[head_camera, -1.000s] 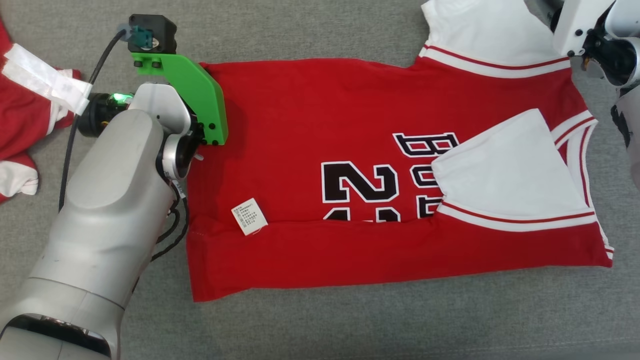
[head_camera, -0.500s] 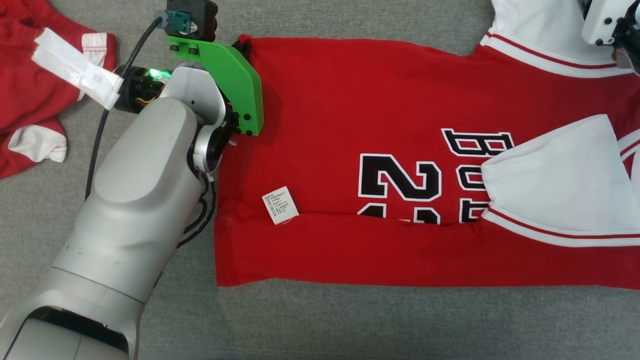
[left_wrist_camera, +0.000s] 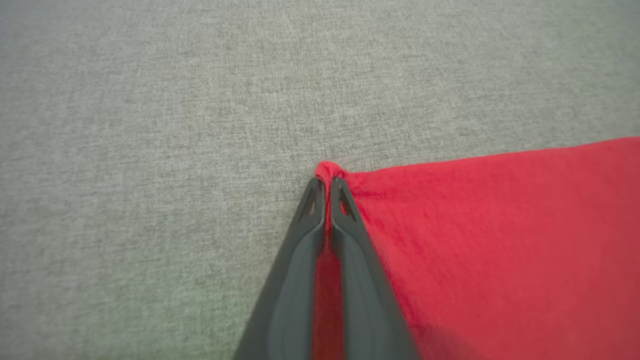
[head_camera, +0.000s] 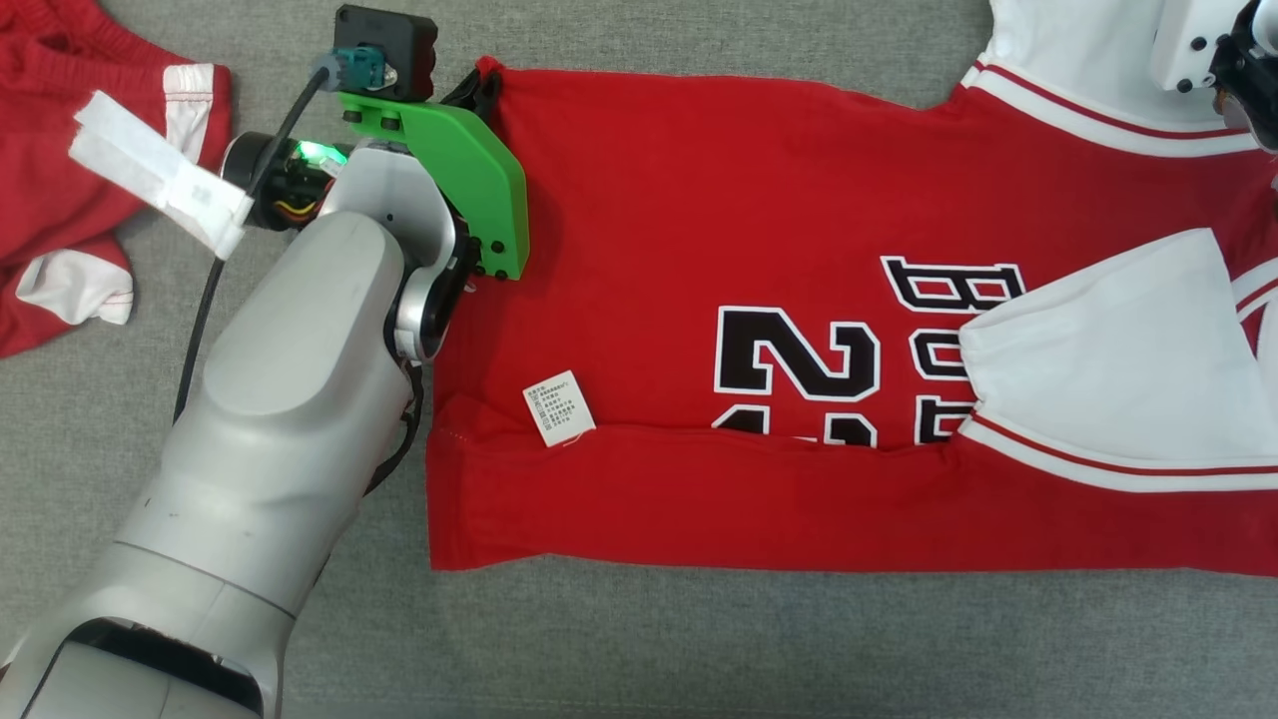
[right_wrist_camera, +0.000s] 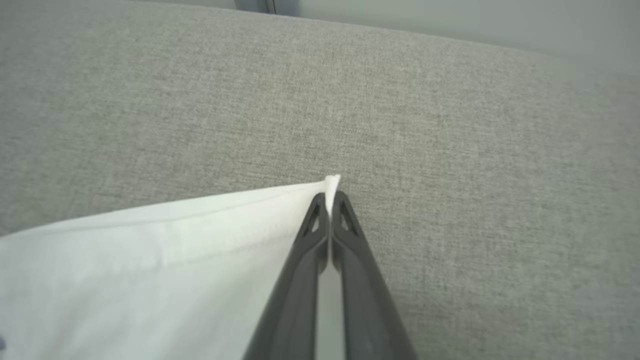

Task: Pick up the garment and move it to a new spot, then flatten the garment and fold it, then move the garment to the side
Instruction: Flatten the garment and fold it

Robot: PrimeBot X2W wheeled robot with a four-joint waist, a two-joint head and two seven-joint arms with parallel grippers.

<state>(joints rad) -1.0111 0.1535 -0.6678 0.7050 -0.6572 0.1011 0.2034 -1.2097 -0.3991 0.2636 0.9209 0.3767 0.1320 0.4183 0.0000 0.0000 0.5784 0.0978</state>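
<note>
The red jersey [head_camera: 679,220] lies spread on the grey cloth [head_camera: 699,649], its near edge folded up beside the label [head_camera: 559,407], as before. Further off, the left gripper [left_wrist_camera: 327,187] still pinches the red corner. The right gripper [right_wrist_camera: 330,200] has just clamped onto the white sleeve corner.

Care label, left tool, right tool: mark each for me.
Care label [head_camera: 559,409]: head view, centre of the white tag.
Left tool [left_wrist_camera: 327,186]: left wrist view, midway between its tips.
Right tool [right_wrist_camera: 329,200]: right wrist view, midway between its tips.
</note>
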